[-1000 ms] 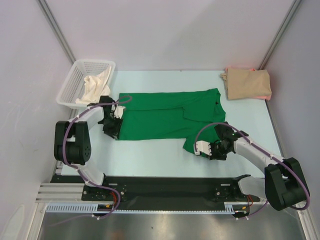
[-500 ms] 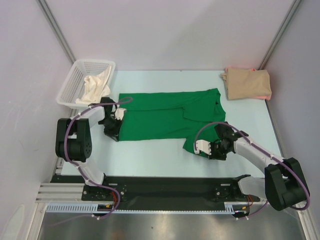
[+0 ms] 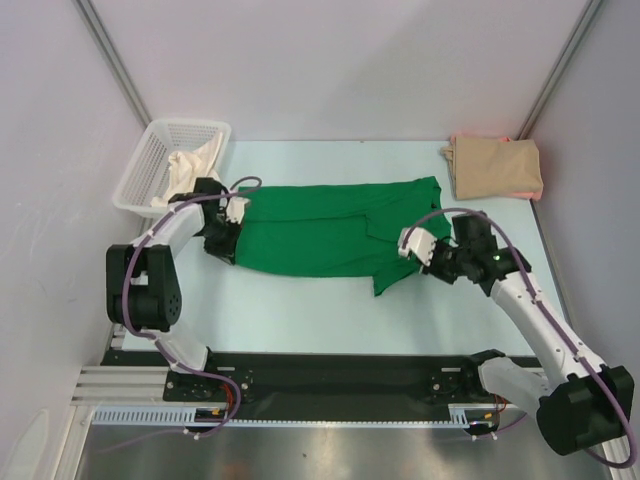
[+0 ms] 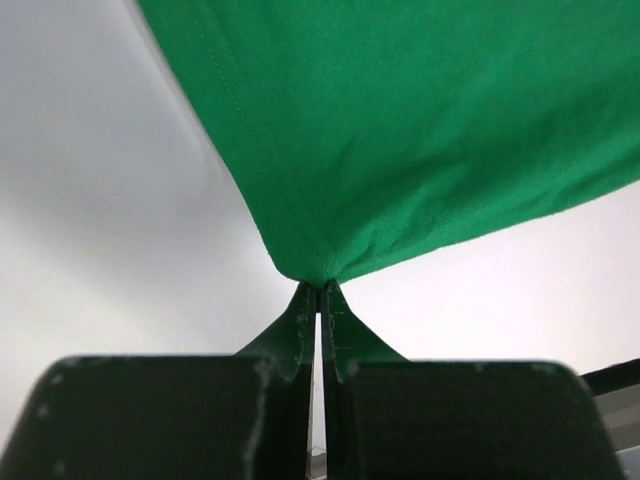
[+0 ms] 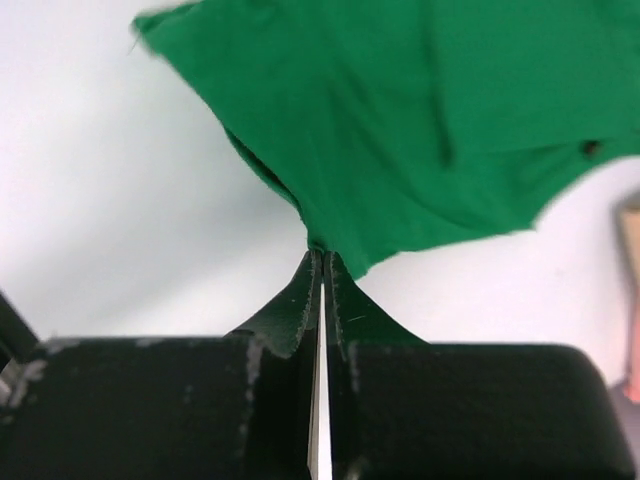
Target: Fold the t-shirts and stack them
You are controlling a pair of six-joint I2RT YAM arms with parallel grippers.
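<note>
A bright green t-shirt (image 3: 320, 230) lies stretched across the middle of the table. My left gripper (image 3: 224, 247) is shut on its near left corner; the pinched green fabric (image 4: 400, 130) fills the left wrist view above the tips (image 4: 320, 290). My right gripper (image 3: 428, 262) is shut on the shirt's near right edge and holds it lifted off the table; the fabric (image 5: 420, 120) hangs from the tips (image 5: 320, 255) in the right wrist view. A folded tan t-shirt (image 3: 494, 166) with a pink edge lies at the far right corner.
A white mesh basket (image 3: 163, 160) holding a cream cloth (image 3: 190, 170) stands at the far left, just behind my left arm. Grey walls close in the table on three sides. A black rail (image 3: 340, 375) runs along the near edge.
My right gripper has lifted and carried the shirt's near right edge away from me. My left gripper has shifted its corner slightly farther away. The shirt's near edge has drawn inward.
</note>
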